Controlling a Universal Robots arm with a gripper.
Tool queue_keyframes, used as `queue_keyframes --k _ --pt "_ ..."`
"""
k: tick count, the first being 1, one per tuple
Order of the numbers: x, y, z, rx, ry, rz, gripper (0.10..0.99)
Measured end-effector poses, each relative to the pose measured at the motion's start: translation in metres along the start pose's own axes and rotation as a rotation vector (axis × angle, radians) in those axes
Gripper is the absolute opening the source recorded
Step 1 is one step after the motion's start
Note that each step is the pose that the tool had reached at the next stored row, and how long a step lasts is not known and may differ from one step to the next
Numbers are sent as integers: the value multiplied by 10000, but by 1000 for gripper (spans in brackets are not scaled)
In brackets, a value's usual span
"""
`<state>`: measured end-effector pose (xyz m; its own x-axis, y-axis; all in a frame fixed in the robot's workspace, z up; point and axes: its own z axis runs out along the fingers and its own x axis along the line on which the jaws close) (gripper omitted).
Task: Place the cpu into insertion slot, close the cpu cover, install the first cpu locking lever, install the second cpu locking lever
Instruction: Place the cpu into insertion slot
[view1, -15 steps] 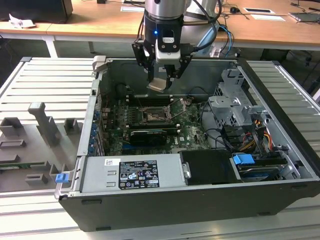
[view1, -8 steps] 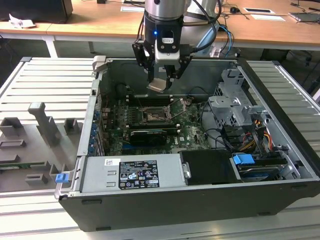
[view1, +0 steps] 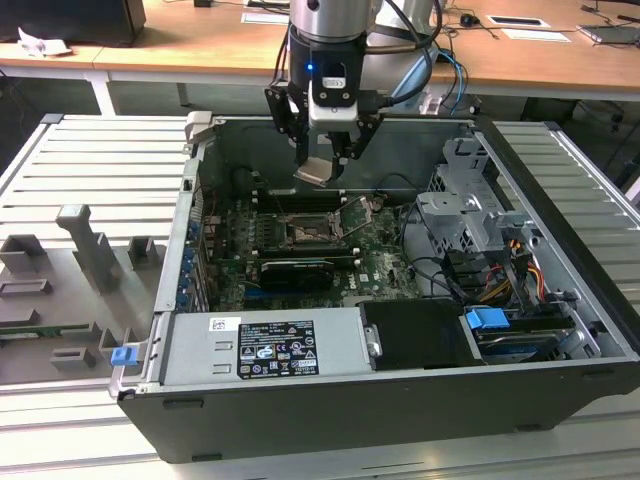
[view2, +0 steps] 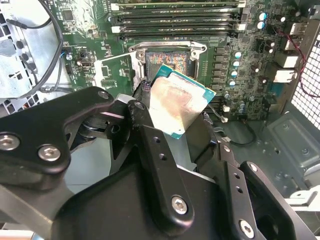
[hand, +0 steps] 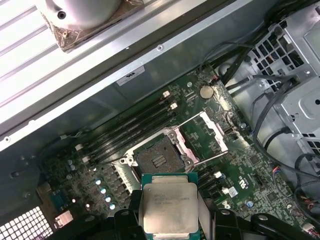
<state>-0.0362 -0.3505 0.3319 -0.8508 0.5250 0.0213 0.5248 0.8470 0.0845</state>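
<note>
First wrist view: your claw (hand: 170, 227) grips the pale silvery square cpu (hand: 167, 206); the dark silver-rimmed square insertion slot (hand: 156, 159) lies uncovered below, slightly ahead of the claw

Jaws clamp cpu (view2: 181, 102), tilted, clear of bare insertion slot (view2: 167, 59) on motherboard (view2: 85, 30).

cpu (hand: 167, 209) — one edge cut off by the picture's edge in first wrist view. In second wrist view, one corner is hidden behind the tool (view2: 172, 127) links. Exterior view — arm (view1: 335, 20) cropped above.
</note>
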Motion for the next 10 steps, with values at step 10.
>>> queue_keyframes --k 10 --pt "0 -2 21 -3 -16 243 529"
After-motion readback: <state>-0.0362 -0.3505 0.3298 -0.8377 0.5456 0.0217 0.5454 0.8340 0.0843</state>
